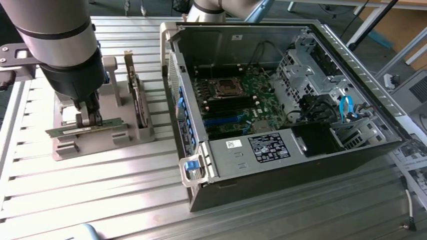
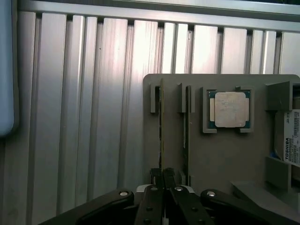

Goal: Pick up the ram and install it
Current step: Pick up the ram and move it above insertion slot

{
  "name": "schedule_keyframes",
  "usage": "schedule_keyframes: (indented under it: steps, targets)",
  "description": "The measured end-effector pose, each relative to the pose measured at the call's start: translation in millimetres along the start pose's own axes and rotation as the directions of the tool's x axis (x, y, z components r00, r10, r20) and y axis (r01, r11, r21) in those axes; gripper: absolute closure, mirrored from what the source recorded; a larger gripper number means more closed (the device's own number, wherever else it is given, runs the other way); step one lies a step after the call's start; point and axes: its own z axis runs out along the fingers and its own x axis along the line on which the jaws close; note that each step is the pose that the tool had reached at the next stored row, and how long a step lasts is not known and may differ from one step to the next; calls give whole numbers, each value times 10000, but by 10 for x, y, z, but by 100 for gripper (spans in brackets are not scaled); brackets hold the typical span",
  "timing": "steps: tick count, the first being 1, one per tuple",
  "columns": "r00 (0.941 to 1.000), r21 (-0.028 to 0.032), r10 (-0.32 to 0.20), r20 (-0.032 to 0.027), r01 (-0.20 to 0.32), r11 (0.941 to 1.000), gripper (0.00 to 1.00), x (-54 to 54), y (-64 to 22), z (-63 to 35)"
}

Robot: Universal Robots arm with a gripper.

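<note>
On the exterior view's left, we see the robot arm (image 1: 63, 55) reaching down over a grey holder (image 1: 137, 134). The holder sits on the ribbed metal counter (image 1: 100, 190).

The jaws are closed on the ram (image 1: 67, 131). It is the thin green stick that stands on its edge in a slot of the holder. From the side, the jaws hold it near its middle. In the wrist view the ram (image 2: 161, 122) looks like a thin line, and the jaws pinch it from both sides. We cannot tell if it has come up out of its slot yet.

Just beside the ram, a second ram stick (image 1: 138, 97) stands in the next slot. Past that, the wrist view shows a square silver processor chip (image 2: 229, 108) in its own pocket. A hard drive (image 2: 293, 143) lies at the far edge.

On the exterior view's right stands the open computer case (image 1: 227, 35). Its green motherboard (image 1: 263, 95) and its long memory slots (image 1: 230, 106) are inside.

We think this pick goes well if the ram comes straight up and level, so both ends leave the slot together. A tilt could jam the ram or bump it into the other ram stick next to it. The grip should be firm but gentle, because the board is thin.
</note>
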Motion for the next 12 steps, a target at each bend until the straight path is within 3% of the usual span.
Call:
schedule_keyframes:
  steps: [12]
  targets:
    - [10000, 1, 0, 1, 0, 10000, 88, -8, 6, -388]
